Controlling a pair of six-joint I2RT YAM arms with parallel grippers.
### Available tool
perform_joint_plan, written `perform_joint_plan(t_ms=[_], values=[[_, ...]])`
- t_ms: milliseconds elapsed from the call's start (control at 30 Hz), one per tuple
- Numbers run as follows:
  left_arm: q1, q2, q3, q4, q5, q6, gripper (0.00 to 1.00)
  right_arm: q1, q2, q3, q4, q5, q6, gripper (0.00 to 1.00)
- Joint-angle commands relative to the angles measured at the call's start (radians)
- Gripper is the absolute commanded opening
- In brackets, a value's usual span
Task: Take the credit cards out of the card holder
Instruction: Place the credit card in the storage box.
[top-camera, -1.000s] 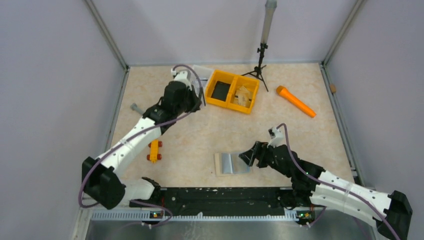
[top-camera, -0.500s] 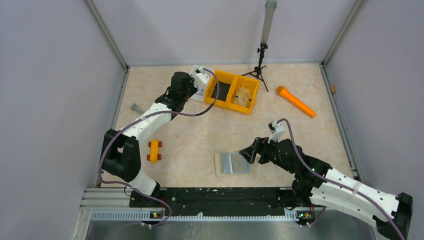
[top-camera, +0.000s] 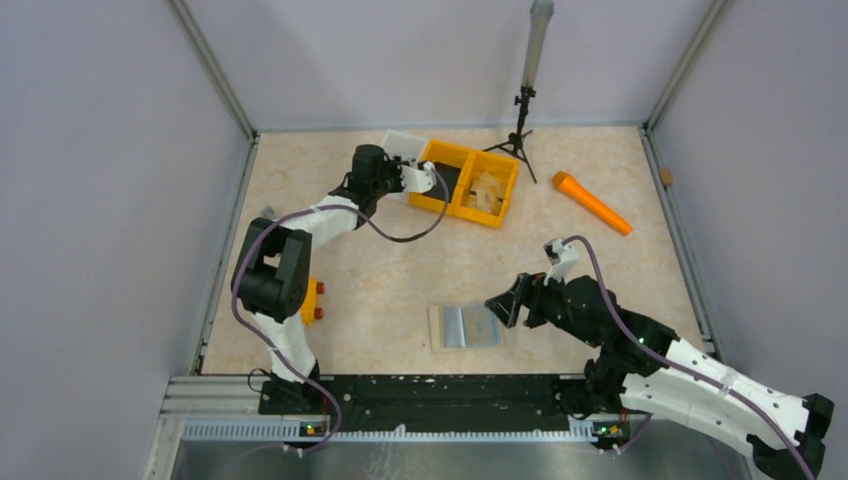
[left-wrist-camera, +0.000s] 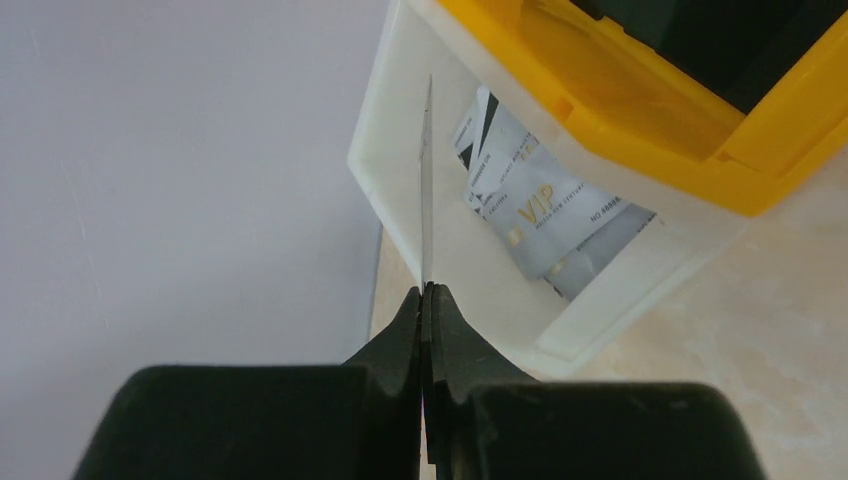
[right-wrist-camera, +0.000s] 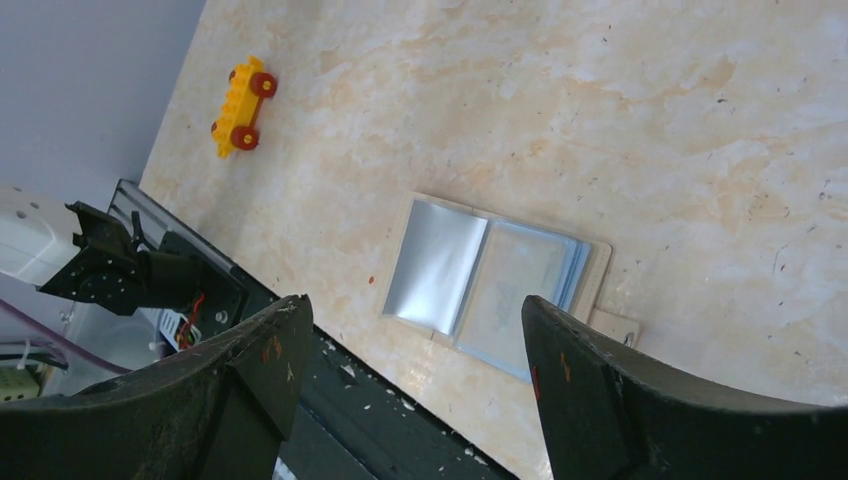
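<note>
Card holder (right-wrist-camera: 490, 280) lying open on desk (right-wrist-camera: 700, 120) | left pincer (left-wrist-camera: 427, 290) clamped on card (left-wrist-camera: 427, 180) by white bin (left-wrist-camera: 372, 170) | right pincer (right-wrist-camera: 412, 300) wide open above it

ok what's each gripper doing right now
left: shut on a card, by the white bin
right: open, above the holder, holding nothing

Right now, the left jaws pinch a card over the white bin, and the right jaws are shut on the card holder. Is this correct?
Not quite. The right jaws stand wide open, gripping nothing; the right wrist view shows the card holder lying open on the table. The left jaws do pinch a card over the white bin.
</note>
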Motion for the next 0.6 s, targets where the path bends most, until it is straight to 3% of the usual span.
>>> perform_joint_plan(t_ms=[0, 567], values=[[-0.002, 0.079, 0.08, 0.121, 0.037, 0.15, 0.0, -0.009, -0.018, 0.056, -0.036, 0.027, -0.019, 0.78], [0.012, 0.246, 0.192, 0.104, -0.072, 0.242, 0.0, -0.01, -0.054, 0.038, -0.047, 0.057, -0.003, 0.76]])
